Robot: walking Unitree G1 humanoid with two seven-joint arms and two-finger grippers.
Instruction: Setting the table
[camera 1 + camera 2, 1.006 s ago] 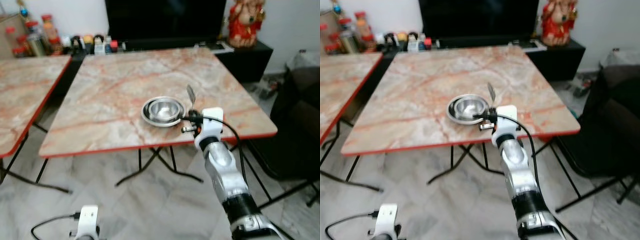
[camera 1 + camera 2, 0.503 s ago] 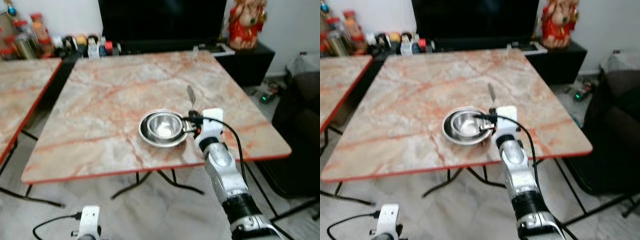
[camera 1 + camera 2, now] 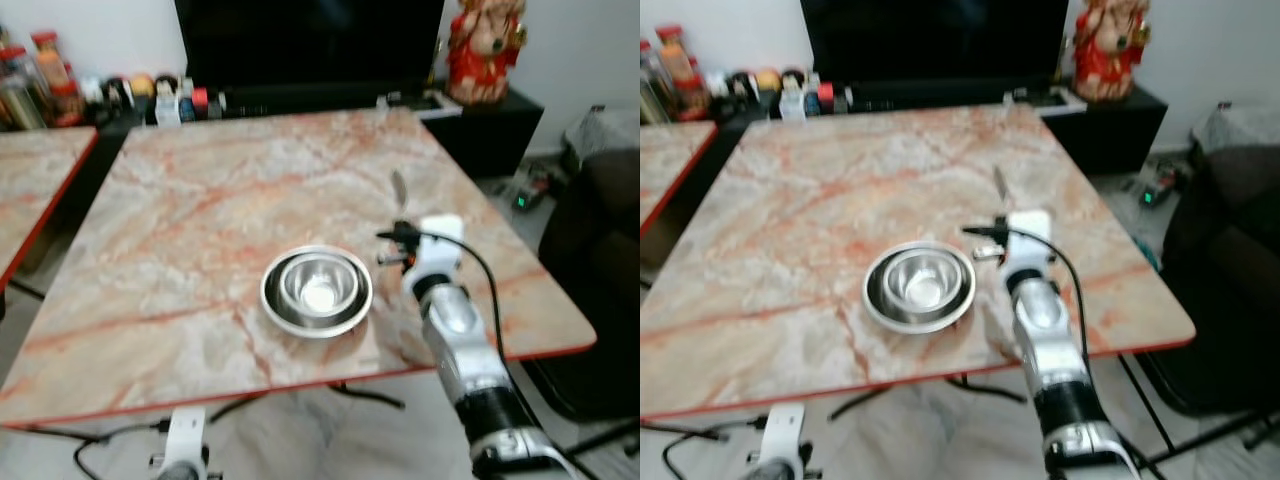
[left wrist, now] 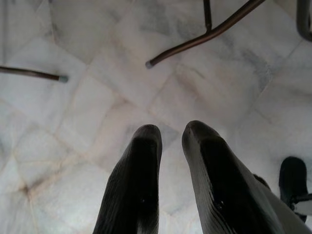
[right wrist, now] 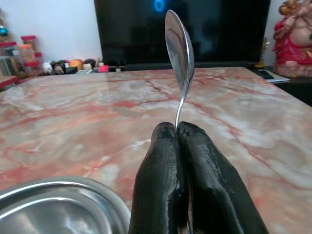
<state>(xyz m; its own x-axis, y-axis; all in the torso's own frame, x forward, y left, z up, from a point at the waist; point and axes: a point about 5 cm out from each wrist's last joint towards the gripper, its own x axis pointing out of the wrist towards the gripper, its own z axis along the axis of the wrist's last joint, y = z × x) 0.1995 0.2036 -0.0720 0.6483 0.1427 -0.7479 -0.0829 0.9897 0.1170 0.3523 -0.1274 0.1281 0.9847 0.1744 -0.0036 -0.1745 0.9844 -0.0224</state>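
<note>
One steel bowl (image 3: 318, 285) sits nested in a steel plate (image 3: 275, 305) near the front edge of the marble bench (image 3: 200, 200). The right hand (image 5: 176, 127) hovers over the bench just to the right of the plate, its fingers (image 5: 161, 185) pinched tight on the handle of a spoon (image 5: 178, 53) that stands upright. The left hand (image 4: 170, 132) hangs low over the tiled floor (image 4: 87, 97), fingers a narrow gap apart and holding nothing.

A square table with pink marble top and red edge (image 3: 180, 230) stands on pale marble floor tiles (image 4: 87, 122). Behind it are a black television (image 3: 310, 45), a white wall (image 3: 100, 35) and a red statue (image 3: 482, 50).
</note>
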